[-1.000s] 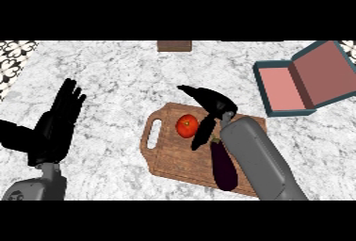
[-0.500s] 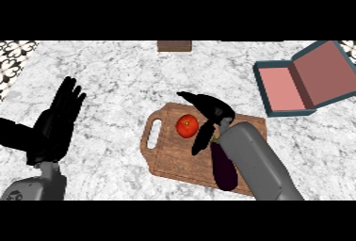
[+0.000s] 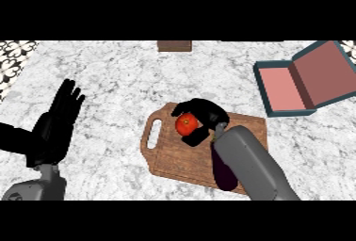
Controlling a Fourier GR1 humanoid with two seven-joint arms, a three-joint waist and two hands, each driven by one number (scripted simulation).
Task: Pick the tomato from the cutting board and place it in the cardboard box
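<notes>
A red tomato (image 3: 185, 124) lies on the wooden cutting board (image 3: 173, 157) near its handle end. My right hand (image 3: 207, 114) has come down over the tomato, its fingers curled round the top and right side and the thumb below it. The tomato's left half still shows. The open box (image 3: 300, 84), teal outside and pink inside, sits at the far right with its lid raised. My left hand (image 3: 59, 120) rests open at the left, fingers up, well away from the board.
A dark purple eggplant (image 3: 222, 172) lies on the board beside my right forearm. A small brown block (image 3: 173, 45) stands at the counter's far edge. A patterned tile strip (image 3: 14, 61) runs along the left.
My right hand has moved left and down onto the tomato and its fingers have curled round it. The left hand has stayed still.
</notes>
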